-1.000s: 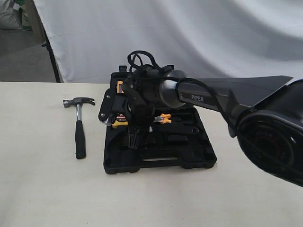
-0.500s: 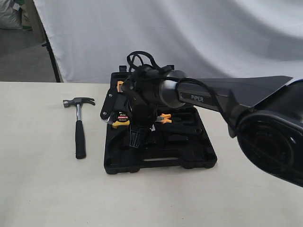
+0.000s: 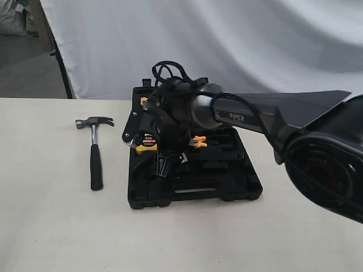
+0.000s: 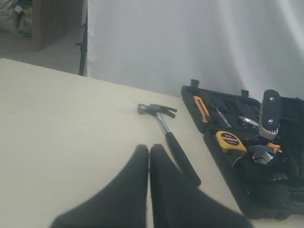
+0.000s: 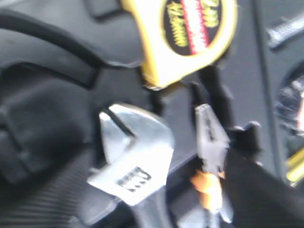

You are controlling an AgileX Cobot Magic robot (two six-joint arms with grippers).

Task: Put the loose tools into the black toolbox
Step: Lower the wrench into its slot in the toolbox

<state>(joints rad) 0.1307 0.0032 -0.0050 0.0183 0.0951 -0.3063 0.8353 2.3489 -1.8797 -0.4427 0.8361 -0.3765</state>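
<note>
Already the adjustable wrench is inside the black toolbox. Its silver head lies just beside the nose of the orange-handled pliers and near the yellow tape measure. Whether it sits fully in a recess cannot be told from the blurred close view.

Over it hangs the right gripper, reaching in from the right. Its jaws stand apart, with the wrench in the space between them and not closed on it. One of its fingers shows upright above the wrench head in the left wrist view.

The toolbox lies open on the pale table, its slot handle toward the near edge. The claw hammer lies loose on the table to the left of the toolbox and apart from it, with its steel head toward the far side and its black handle pointing to the near edge.

The left gripper hovers over bare table short of the hammer, its jaws pressed together on nothing. A white cloth hangs behind the table.
</note>
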